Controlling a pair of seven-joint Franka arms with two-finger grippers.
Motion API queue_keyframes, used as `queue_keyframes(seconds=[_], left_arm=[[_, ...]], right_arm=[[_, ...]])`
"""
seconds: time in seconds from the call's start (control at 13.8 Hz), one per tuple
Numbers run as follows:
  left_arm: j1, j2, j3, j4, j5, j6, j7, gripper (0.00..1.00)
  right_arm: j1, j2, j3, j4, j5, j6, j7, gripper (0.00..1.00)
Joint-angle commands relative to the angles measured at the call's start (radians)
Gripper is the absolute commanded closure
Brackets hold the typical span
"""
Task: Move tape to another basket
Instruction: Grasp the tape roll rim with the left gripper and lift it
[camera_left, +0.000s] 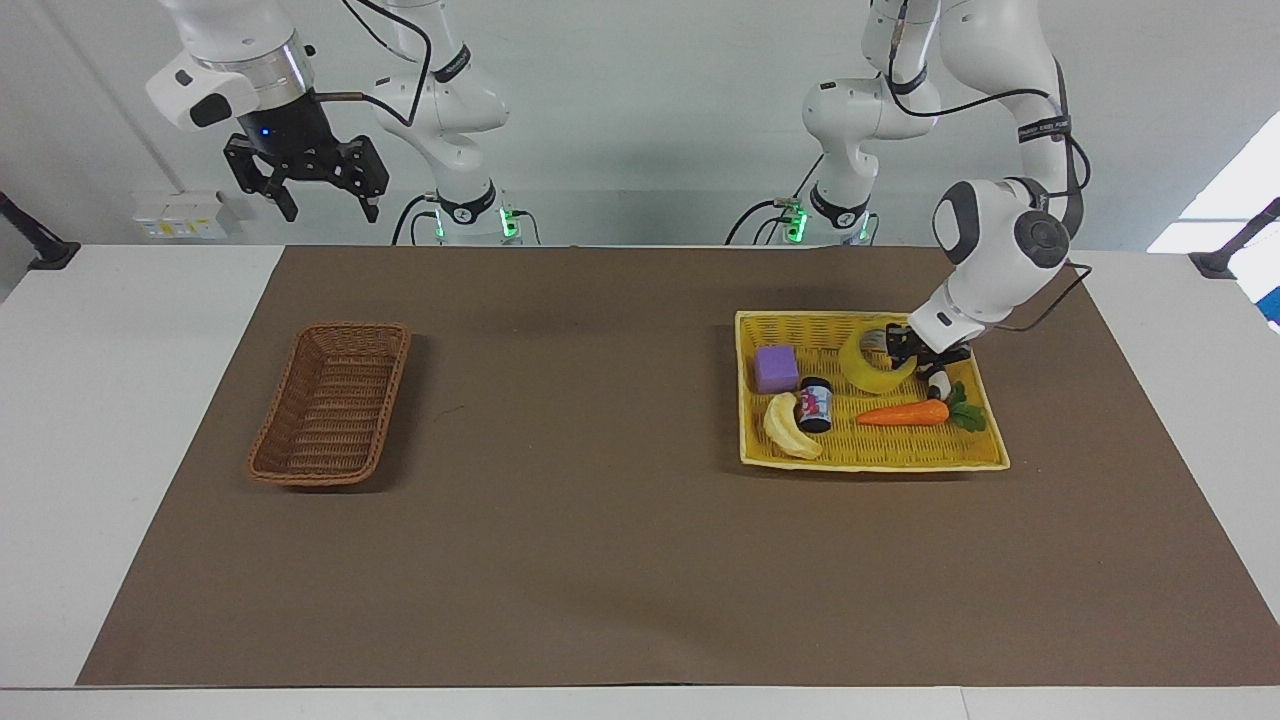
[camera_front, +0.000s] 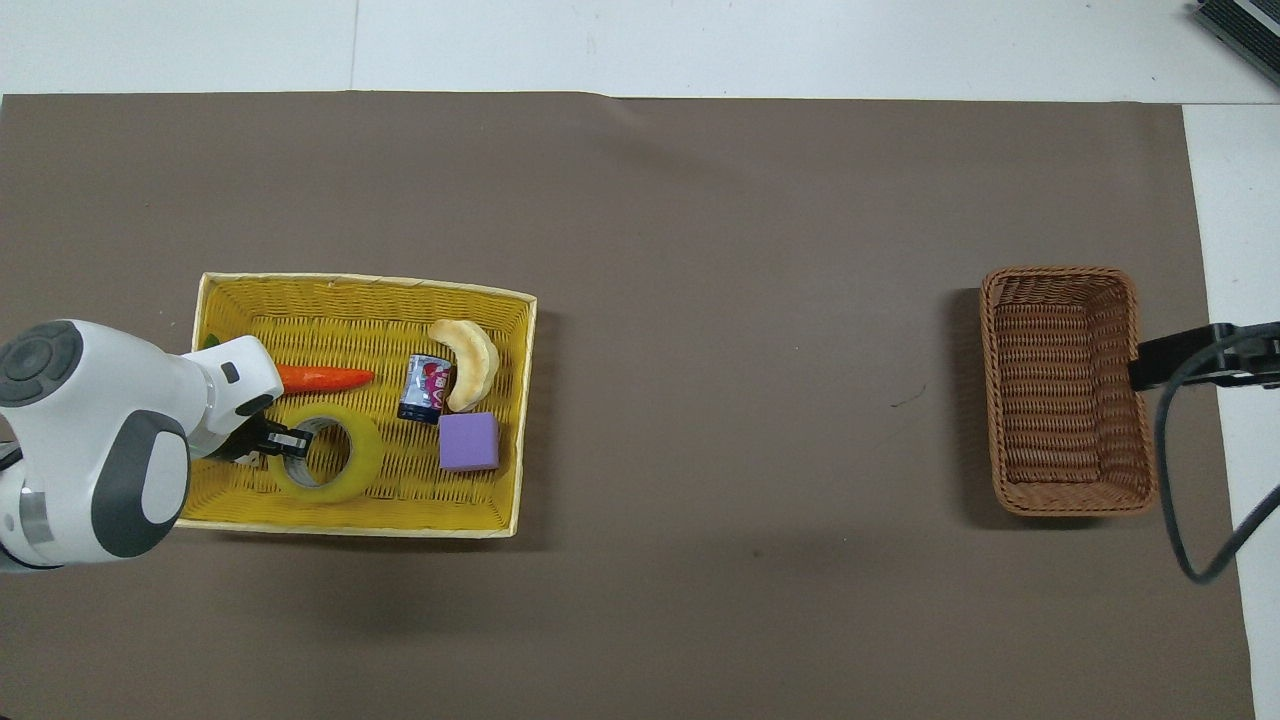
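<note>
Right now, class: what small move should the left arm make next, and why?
Probably lift straight up: the left gripper appears shut on the tape, tilted but still low over the yellow basket. It must clear the rim before crossing to the brown basket.

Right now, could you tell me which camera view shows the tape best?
The overhead view: the tape shows as a nearly whole ring in the yellow basket. In the facing view the tape is tilted, partly covered by the left gripper.
</note>
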Motion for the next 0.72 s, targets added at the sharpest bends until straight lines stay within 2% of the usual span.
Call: queue_keyframes(seconds=[0.0, 0.22, 0.36, 0.65], left_arm=[[0.014, 0.003, -0.001, 0.103, -0.011, -0.095, -0.006, 1.00], [0.011, 0.047, 0.000, 0.234, -0.011, -0.182, -0.039, 1.00], [0.013, 0.108, -0.001, 0.350, -0.009, -0.288, -0.083, 1.00], [0.000, 0.108, -0.003, 0.370, -0.040, -0.287, -0.230, 1.00]], right_arm=[[-0.014, -0.012, 0.005, -0.013, 0.010, 0.011, -0.015, 0.00], [-0.014, -0.012, 0.005, -0.013, 0.010, 0.011, -0.015, 0.00], [-0.014, -0.012, 0.005, -0.013, 0.010, 0.011, -0.015, 0.00], [-0.014, -0.012, 0.005, -0.013, 0.010, 0.011, -0.015, 0.00]])
